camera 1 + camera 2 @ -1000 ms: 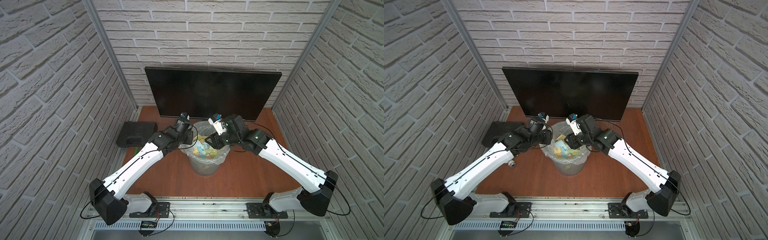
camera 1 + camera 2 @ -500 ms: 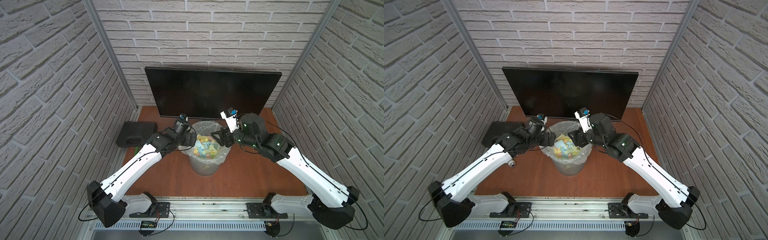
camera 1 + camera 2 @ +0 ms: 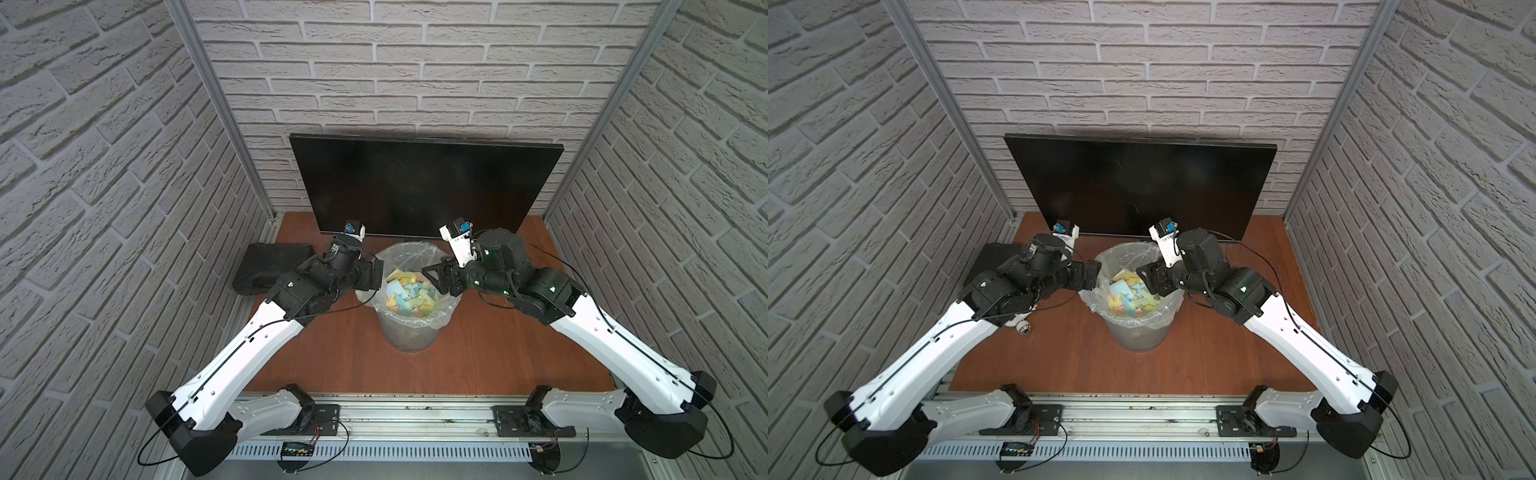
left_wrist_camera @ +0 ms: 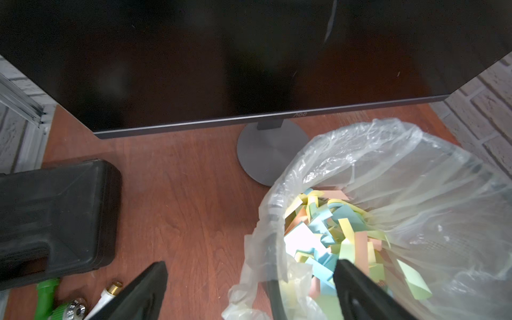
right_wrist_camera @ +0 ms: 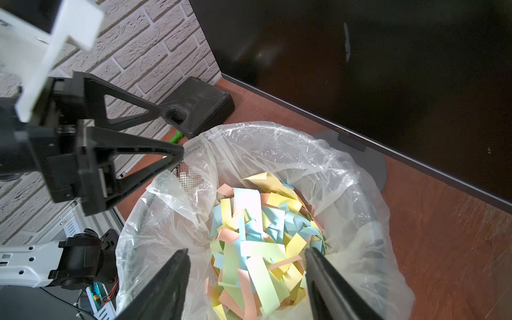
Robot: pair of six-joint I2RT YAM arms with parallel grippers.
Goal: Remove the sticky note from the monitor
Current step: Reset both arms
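Note:
The monitor [image 3: 424,187] stands at the back of the table, its dark face bare in every view; no sticky note shows on it. In front of it, a lined bin [image 3: 409,336] holds several coloured paper notes [image 3: 409,297]. My left gripper [image 3: 376,274] hovers at the bin's left rim, jaws wide open and empty, one finger over the notes [image 4: 332,235]. My right gripper [image 3: 432,278] hangs at the right rim, open and empty, above the notes [image 5: 257,235]. In the right wrist view the left gripper [image 5: 173,133] shows spread over the liner.
A black plastic case [image 3: 270,268] lies left of the bin by the wall. A green-handled tool [image 4: 47,293] and small fittings lie near it. The monitor's round stand [image 4: 266,149] sits just behind the bin. Brick walls close in three sides of the brown table [image 3: 498,353].
My left gripper went from shut to wide open over the bin. The right gripper drew back from the bin's middle to its right rim and spread wider.

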